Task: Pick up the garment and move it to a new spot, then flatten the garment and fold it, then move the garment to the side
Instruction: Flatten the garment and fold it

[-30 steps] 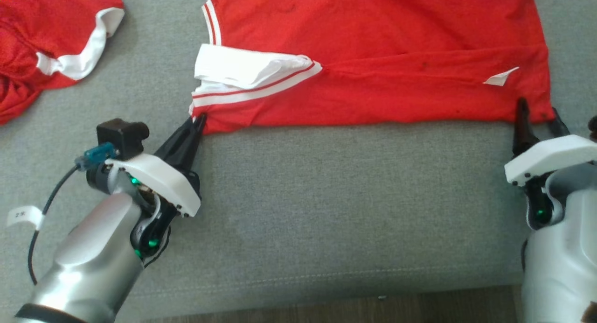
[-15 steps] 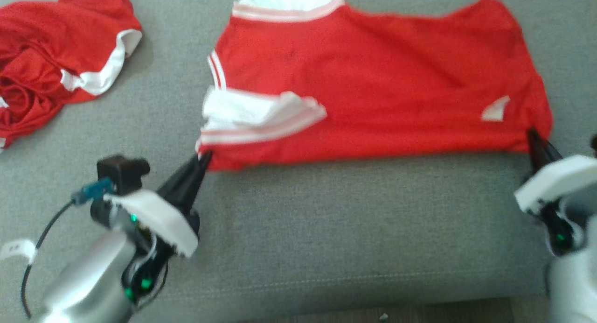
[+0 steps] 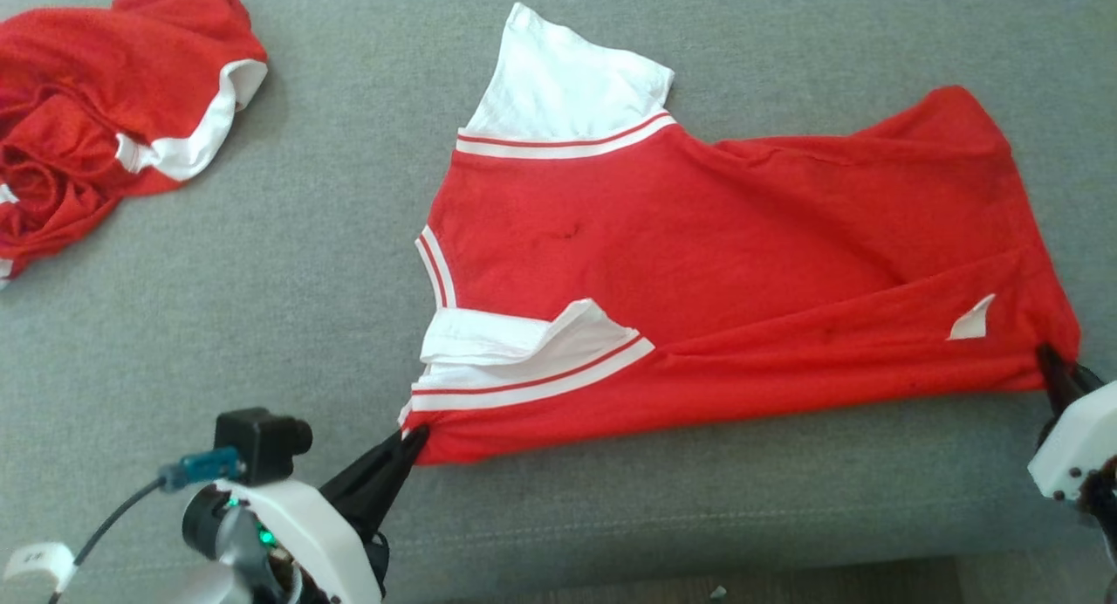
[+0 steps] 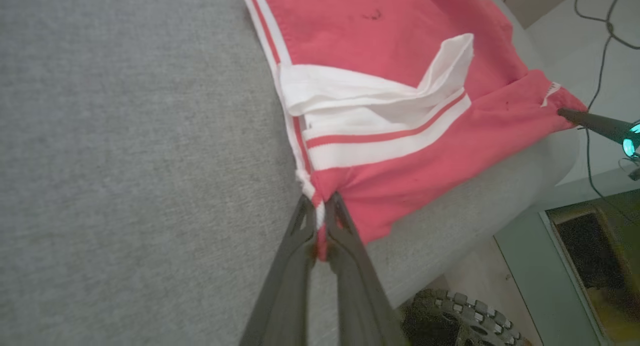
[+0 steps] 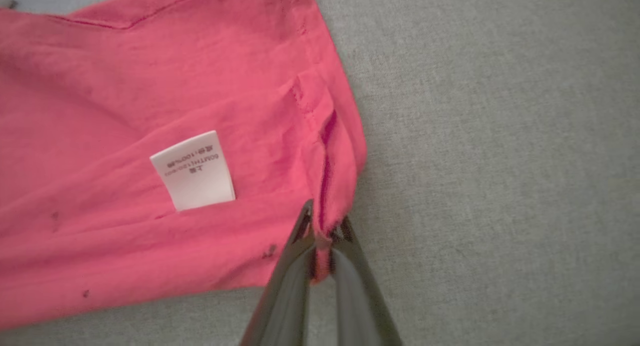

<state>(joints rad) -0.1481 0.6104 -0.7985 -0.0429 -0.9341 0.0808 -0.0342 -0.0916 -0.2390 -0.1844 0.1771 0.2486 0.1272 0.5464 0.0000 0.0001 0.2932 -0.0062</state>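
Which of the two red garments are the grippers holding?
The spread-out shirt, its near corners pinched by left gripper and right gripper; the crumpled garment lies apart.

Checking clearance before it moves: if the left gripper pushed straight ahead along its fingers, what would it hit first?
The red garment, whose corner it pinches. Going on, the left gripper would probably bunch into the folded white sleeve just ahead.

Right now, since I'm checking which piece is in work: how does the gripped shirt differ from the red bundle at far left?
The shirt lies spread mostly flat; the bundle is crumpled in a heap. The shirt is pinched at two near corners by the left gripper and right gripper; the bundle lies untouched. The shirt's white sleeves carry red stripes; the bundle shows a plain white band. Both are red with white trim.
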